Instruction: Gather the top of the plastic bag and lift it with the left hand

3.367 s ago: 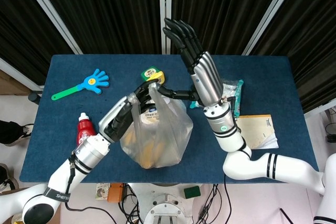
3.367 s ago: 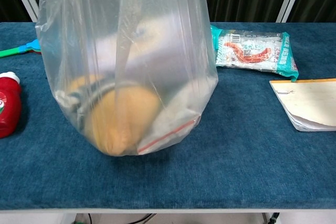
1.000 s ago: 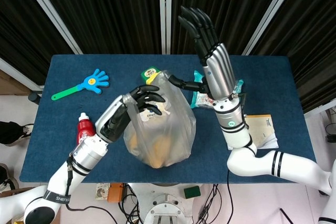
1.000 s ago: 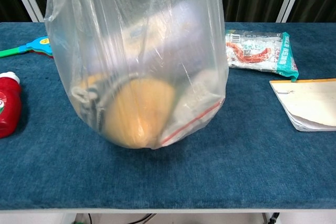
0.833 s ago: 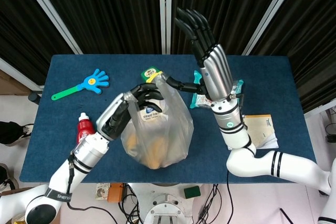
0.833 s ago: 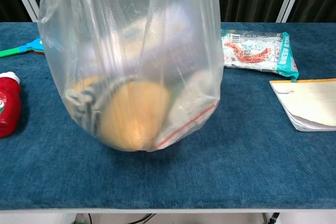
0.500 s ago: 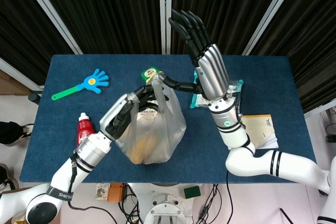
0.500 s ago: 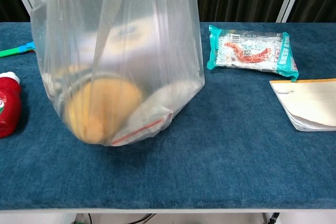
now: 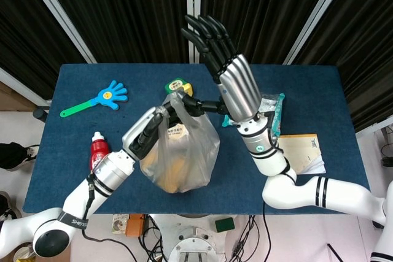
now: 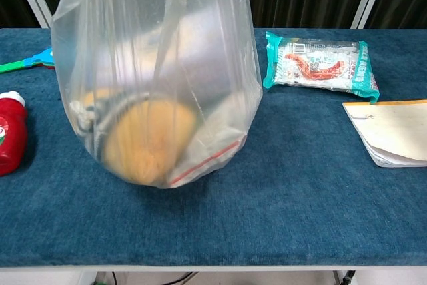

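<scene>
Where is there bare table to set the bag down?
Bare cloth lies at the front edge, between the plastic bag and notepad, and back right. Crowded: the red bottle, blue clapper and snack packet.

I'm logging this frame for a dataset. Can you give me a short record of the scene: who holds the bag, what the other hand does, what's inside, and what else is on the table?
bag: clear plastic bag, top gathered
left hand: grips the bag's top
right hand: raised, fingers spread; thumb at the bag's top
contents: round orange thing, zip pouch
table: red bottle, snack packet, notepad, blue clapper
bag lifted: cannot tell
</scene>
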`<state>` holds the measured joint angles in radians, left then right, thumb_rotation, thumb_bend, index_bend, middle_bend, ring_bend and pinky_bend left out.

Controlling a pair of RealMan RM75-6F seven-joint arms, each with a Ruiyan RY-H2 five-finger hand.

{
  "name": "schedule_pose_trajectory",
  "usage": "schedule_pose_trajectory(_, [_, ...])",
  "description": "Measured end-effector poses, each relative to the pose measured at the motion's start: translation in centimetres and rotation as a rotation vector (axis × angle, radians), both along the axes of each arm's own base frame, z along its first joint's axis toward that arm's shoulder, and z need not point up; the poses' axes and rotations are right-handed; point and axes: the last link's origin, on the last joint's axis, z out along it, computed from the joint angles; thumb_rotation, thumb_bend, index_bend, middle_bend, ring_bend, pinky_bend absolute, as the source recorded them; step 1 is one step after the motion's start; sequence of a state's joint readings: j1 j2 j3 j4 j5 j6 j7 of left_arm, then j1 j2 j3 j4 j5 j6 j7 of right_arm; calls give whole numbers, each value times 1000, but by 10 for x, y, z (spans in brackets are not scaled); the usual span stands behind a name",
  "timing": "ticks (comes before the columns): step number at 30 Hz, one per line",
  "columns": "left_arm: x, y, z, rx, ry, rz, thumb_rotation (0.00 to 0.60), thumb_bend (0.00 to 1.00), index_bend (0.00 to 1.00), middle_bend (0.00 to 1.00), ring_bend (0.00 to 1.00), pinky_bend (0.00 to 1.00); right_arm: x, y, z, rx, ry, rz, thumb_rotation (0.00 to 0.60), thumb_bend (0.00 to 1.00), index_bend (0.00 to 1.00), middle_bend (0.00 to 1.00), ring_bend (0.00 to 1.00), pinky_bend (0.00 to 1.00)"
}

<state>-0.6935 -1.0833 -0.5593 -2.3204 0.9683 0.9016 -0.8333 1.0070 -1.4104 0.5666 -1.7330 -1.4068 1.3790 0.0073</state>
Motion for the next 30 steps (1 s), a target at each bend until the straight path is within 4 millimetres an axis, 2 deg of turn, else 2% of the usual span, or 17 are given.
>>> schedule_pose_trajectory(10, [4, 7, 4, 23, -4, 2, 134, 78, 207, 274, 210, 316, 0, 0, 0, 6, 2, -8, 600, 172, 0, 0, 0, 0])
schedule_pose_trajectory(22, [20, 4, -5, -61, -68, -13, 128, 78, 148, 225, 180, 307, 7, 0, 1, -15, 5, -8, 600, 173, 0, 0, 0, 0])
schedule_pose_trajectory(30, [26, -3, -11, -118, -75, -38, 133, 78, 157, 225, 179, 313, 10, -5, 2, -17, 8, -26, 600, 174, 0, 0, 0, 0])
